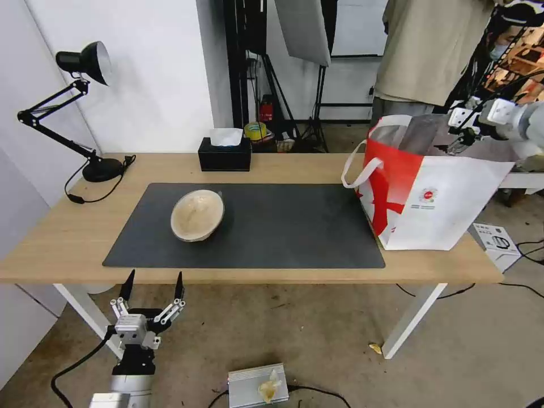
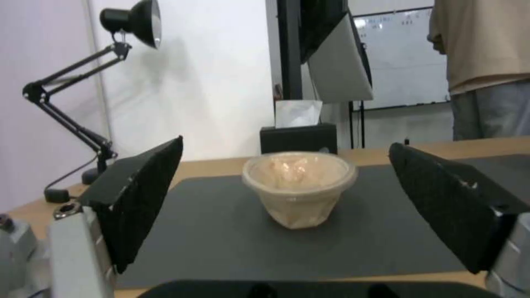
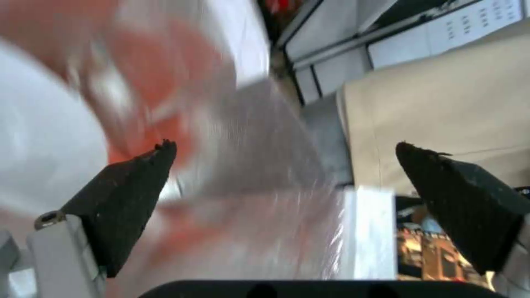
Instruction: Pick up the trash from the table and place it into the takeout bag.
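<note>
A beige paper-pulp bowl sits on the left half of the dark grey mat on the table; it is the one piece of trash I see there. My left gripper hangs open just in front of the table's front edge, in line with the bowl. In the left wrist view the bowl stands upright some way beyond that gripper, apart from both fingers. The white-and-red takeout bag stands at the table's right end. Above its far rim my right gripper is open, and the blurred foil lining shows beyond that gripper, which holds nothing.
A black desk lamp stands at the back left and a black tissue box at the back edge. A small white box and a grey metal box lie on the floor. A person stands behind the bag.
</note>
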Motion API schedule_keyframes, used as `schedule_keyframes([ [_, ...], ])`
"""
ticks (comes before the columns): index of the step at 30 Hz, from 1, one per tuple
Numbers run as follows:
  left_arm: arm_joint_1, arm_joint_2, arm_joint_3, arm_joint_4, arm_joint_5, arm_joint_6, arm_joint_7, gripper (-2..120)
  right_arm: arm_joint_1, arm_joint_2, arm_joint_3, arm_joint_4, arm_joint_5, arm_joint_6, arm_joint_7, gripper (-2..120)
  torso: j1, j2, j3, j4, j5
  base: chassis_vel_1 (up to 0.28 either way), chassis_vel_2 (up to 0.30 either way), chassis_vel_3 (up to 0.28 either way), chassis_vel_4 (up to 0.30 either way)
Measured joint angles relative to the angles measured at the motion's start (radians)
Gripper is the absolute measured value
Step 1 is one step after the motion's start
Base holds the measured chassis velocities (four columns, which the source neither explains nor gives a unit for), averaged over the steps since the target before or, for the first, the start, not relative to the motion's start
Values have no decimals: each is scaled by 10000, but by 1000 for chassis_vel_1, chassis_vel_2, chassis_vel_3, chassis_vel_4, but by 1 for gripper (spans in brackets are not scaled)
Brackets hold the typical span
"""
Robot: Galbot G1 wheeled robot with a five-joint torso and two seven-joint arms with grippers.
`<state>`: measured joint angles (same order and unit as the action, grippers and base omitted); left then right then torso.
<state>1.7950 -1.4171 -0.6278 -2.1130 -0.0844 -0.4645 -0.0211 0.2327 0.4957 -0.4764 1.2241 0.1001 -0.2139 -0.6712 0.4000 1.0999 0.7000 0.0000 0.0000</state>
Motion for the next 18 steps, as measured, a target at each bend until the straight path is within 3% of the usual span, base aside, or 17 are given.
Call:
schedule_keyframes([
  [2, 18, 32, -12, -101, -3, 15, -6, 100, -12, -186, 66, 390, 743, -239, 235, 100, 0, 1, 0, 1, -2, 0, 0, 0, 0],
  [4, 60, 81, -21, -329, -4, 152, -19, 100, -330, -656, 369, 1619, 2538, -834, 984, 100, 0, 1, 0, -1, -2, 0, 0, 0, 0],
  [5, 60, 81, -21, -329, -4, 152, -19, 100, -330, -656, 369, 1619, 2538, -834, 984, 100, 0, 1, 0, -1, -2, 0, 0, 0, 0],
  [9, 80, 90, 4, -447, 9, 225, -38, 100, -1408, -1298, 979, 3569, 5124, -1350, 2944, 100, -1, 1, -1, -1, -4, 0, 0, 0, 0],
  [10, 80, 90, 4, -447, 9, 225, -38, 100, -1408, -1298, 979, 3569, 5124, -1350, 2944, 100, -1, 1, -1, -1, -4, 0, 0, 0, 0],
  [14, 61, 116, 128, -491, 141, 247, -47, 100, -2955, -1492, 1759, 5119, 6993, -1021, 5249, 100, -1, 1, -2, -1, -2, 0, 0, 0, 0],
  [15, 61, 116, 128, -491, 141, 247, -47, 100, -2955, -1492, 1759, 5119, 6993, -1021, 5249, 100, -1, 1, -2, -1, -2, 0, 0, 0, 0],
  [18, 18, 122, 205, -512, 185, 265, -67, 100, -3711, -1329, 1868, 5912, 7727, -261, 7039, 100, -1, 1, -1, -1, -3, 0, 0, 0, 0],
])
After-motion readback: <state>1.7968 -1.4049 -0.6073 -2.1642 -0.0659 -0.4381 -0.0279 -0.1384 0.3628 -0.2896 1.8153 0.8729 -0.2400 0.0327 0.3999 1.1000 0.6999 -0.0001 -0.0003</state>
